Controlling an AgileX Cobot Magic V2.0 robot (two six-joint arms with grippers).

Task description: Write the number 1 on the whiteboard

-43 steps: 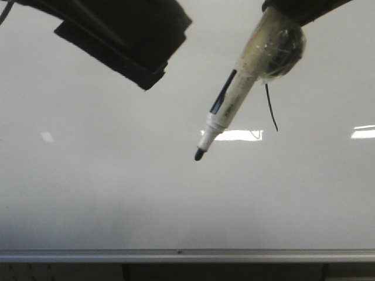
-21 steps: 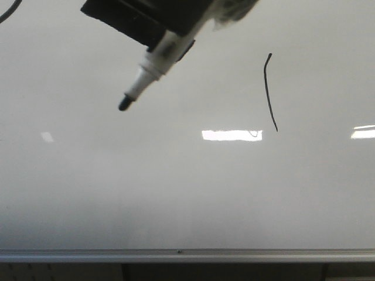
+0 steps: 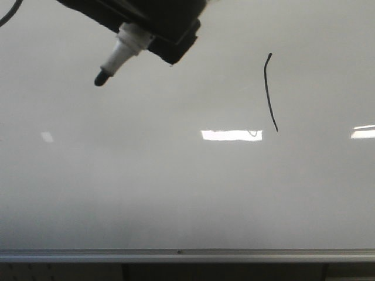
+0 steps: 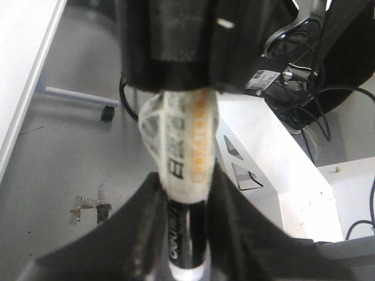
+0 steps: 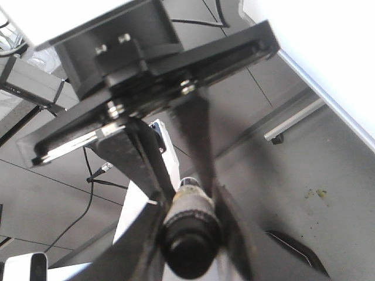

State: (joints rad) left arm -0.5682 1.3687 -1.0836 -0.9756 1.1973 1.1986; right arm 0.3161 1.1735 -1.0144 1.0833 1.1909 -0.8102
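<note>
Apparently done: number 1 [image 3: 269, 92] sits on whiteboard [image 3: 176, 193]; both hands grip the same marker [image 3: 117, 58], off-board.

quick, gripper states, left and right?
Left gripper: closed, holding the marker.
Right gripper: closed on the same marker, seen end-on.

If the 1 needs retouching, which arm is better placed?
Probably left: the left gripper clamps the marker, tip hovering left of the number 1. The right gripper grips the same marker.
</note>
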